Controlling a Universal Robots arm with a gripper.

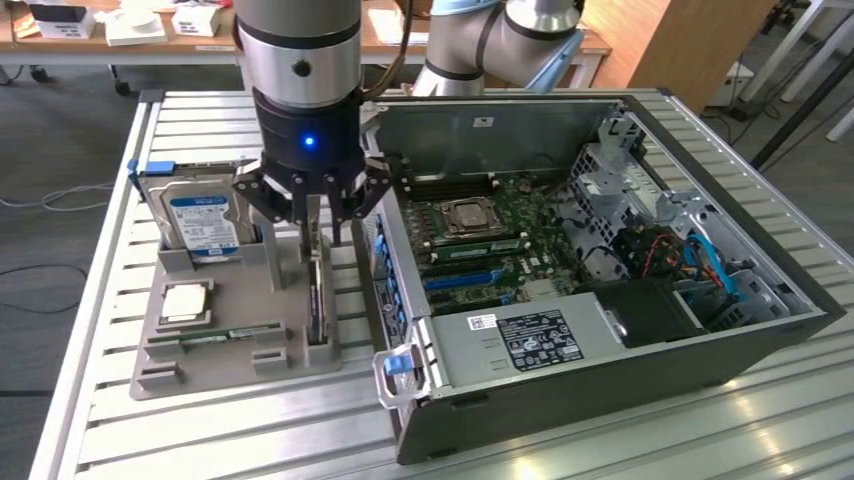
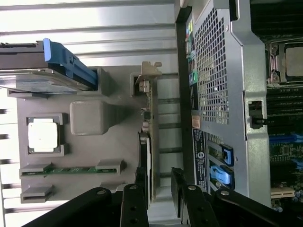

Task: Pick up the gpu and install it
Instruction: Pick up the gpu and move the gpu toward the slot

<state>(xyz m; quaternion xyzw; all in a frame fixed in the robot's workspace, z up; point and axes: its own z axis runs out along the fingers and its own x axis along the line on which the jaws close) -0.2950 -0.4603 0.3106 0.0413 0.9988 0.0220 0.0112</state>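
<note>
Slatted table [image 1: 240, 430] | gpu [image 2: 147, 151] on edge, bracket toward hard drive [image 1: 200, 215] | tool [image 2: 159, 179] astride

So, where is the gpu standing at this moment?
The gpu stands on edge in the grey tray, just below the open claw, on the exterior view's left of the open computer case.

A metal table [image 1: 200, 430] of long silvery slats carried everything. In the exterior view, a grey plastic holder [image 1: 200, 378] sat flat on the slats toward eight o'clock. An open computer case [image 1: 601, 385] lay on its side toward four o'clock. The holder stood just beside the case, at its nine o'clock, with a narrow strip of slats between them. Bare slats ran along six and twelve o'clock.
</note>
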